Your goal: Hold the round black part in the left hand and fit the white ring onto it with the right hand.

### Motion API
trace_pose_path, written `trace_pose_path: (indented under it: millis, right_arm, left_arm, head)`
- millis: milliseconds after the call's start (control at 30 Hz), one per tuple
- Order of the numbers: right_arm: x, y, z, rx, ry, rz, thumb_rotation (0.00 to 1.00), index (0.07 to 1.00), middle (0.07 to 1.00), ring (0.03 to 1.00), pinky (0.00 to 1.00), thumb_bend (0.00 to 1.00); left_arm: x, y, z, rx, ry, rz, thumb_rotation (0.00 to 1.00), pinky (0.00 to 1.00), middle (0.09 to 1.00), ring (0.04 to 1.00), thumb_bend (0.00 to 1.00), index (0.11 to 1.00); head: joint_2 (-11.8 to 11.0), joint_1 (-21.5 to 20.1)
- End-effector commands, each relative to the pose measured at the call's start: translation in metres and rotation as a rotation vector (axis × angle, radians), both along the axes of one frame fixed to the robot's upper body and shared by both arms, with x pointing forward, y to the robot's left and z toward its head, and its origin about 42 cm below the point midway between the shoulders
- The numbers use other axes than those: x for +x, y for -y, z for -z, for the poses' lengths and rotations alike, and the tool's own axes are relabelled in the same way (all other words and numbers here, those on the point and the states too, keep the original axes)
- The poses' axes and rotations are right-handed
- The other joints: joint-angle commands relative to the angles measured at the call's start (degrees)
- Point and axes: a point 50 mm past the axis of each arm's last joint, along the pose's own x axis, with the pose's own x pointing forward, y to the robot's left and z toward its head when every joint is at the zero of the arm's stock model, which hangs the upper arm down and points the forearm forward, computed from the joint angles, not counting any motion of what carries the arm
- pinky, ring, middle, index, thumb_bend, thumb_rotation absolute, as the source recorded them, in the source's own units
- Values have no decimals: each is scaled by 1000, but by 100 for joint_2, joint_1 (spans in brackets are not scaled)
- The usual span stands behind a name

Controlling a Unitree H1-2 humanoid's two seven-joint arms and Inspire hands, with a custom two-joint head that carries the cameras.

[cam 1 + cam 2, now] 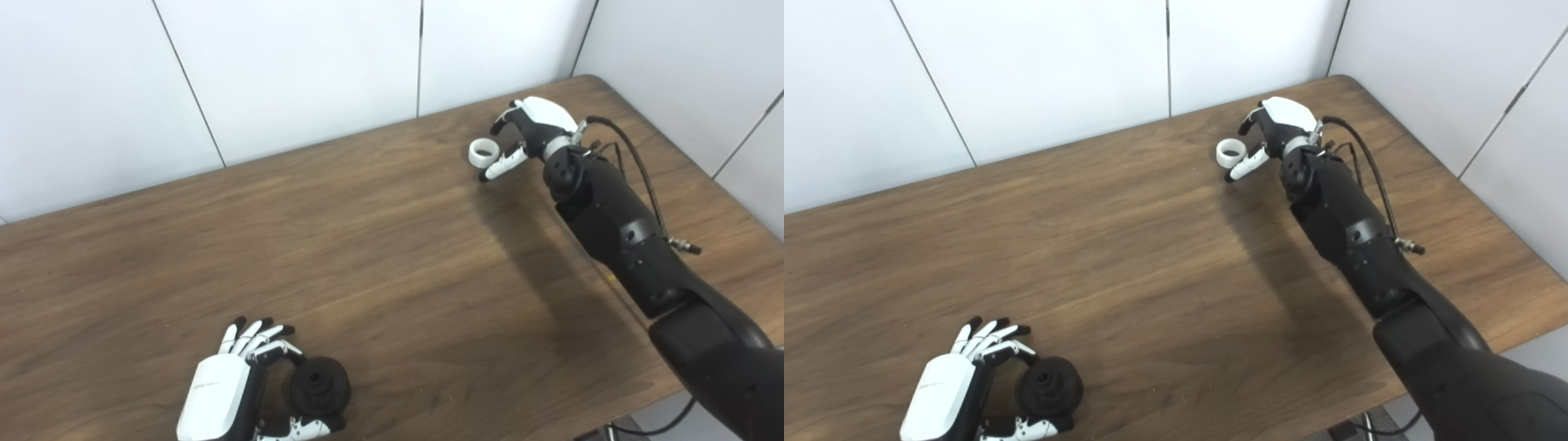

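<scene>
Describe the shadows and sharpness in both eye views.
Left eye view: the right arm casts a broad soft shadow leftward on the table; the white ring is slightly soft. Right eye view: same shadow; the round black part reads dark with little surface detail, and there is no strong glare on the wood.

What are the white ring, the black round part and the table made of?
White ring: smooth, slightly glossy, likely plastic. Round black part: matte, dull surface, probably plastic or rubber; hard to tell. Table: brown wood grain, though it may be laminate.
</scene>
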Motion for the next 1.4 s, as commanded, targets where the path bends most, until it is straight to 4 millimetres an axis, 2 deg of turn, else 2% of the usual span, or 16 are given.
trace_pose_path:
  millis: [0, 933, 1367]
  right_arm:
    - [11, 6, -36, -48, 94, 1, 264, 694, 974, 1000, 1000, 852]
    - [18, -8, -35, -40, 89, -30, 245, 689, 958, 1000, 1000, 829]
    - [15, -5, -32, -46, 99, -32, 175, 615, 920, 995, 1000, 817]
  left_arm:
    - [-7, -4, 4, 40, -38, 0, 58, 1000, 812, 906, 521, 486]
    - [-10, 2, 2, 52, -48, 4, 58, 1000, 812, 909, 521, 486]
    - [-10, 3, 1, 53, -48, 3, 57, 1000, 810, 908, 521, 487]
  head:
    - [5, -8]
    - [74, 67]
    - [58, 83]
